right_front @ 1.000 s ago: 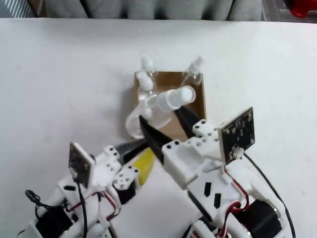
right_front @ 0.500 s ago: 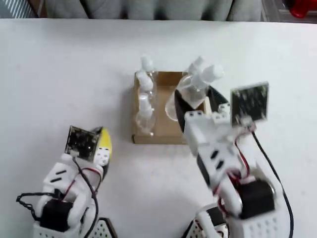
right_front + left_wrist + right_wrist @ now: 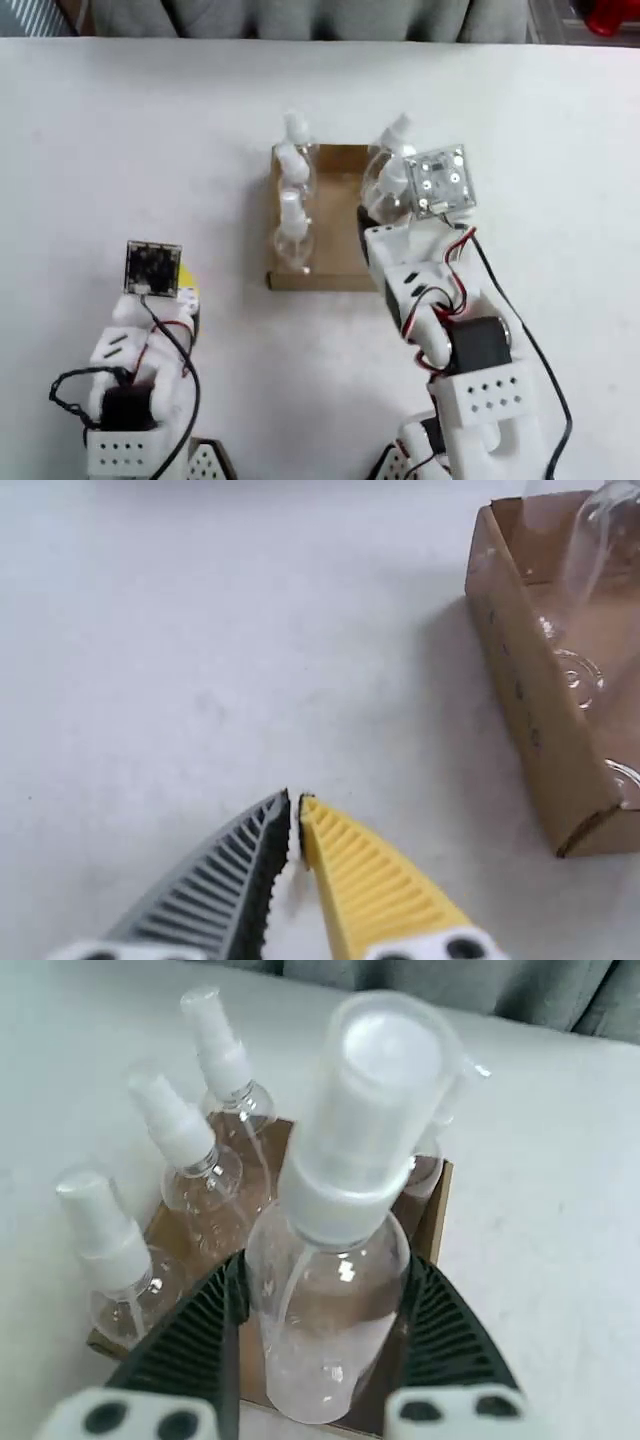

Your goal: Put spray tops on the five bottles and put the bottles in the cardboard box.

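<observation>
White desk (image 3: 150, 130): carries the cardboard box (image 3: 320, 279), open side up, centre.
Right claw (image 3: 322, 1290): at the box's right half, pinching a capped bottle (image 3: 335, 1230) upright by its body. Cannot tell whether its base touches the box floor.
Left claw (image 3: 295, 815): fingers pressed together, holding nothing, over bare desk, apart from the box's left side.
Three capped bottles (image 3: 185, 1150): upright in a row along the box's left wall.
Fifth bottle (image 3: 392, 138): far right corner of the box.

Left end effector (image 3: 296, 800) closed, right end effector (image 3: 325, 1265) gripping
</observation>
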